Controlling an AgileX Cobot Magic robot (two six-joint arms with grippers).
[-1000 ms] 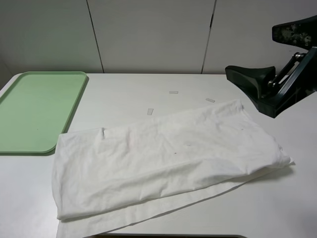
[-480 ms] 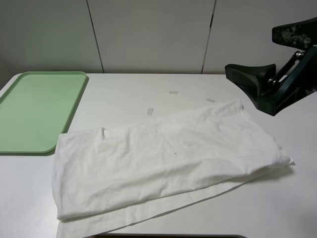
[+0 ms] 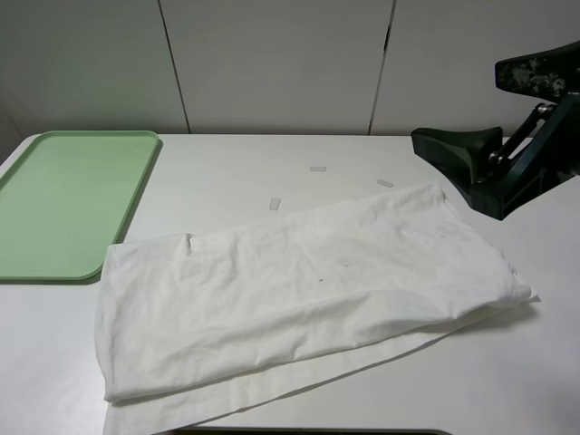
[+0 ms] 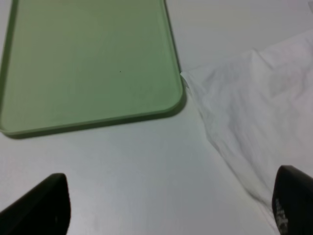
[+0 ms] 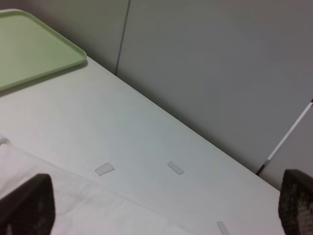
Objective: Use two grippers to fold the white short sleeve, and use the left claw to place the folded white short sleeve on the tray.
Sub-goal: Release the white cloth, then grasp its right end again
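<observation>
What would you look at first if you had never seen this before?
The big wrinkly white thin-fabric T-shirt grabs you first, sprawled across the middle of the white table. Next comes the flat pale-green plastic tray at the far left. Then the black right gripper hangs open at the right edge, near the shirt's far corner.

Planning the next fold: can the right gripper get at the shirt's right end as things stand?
Probably yes. The right gripper hangs open just beyond that end of the shirt, above the table, and nothing stands in the way.
</observation>
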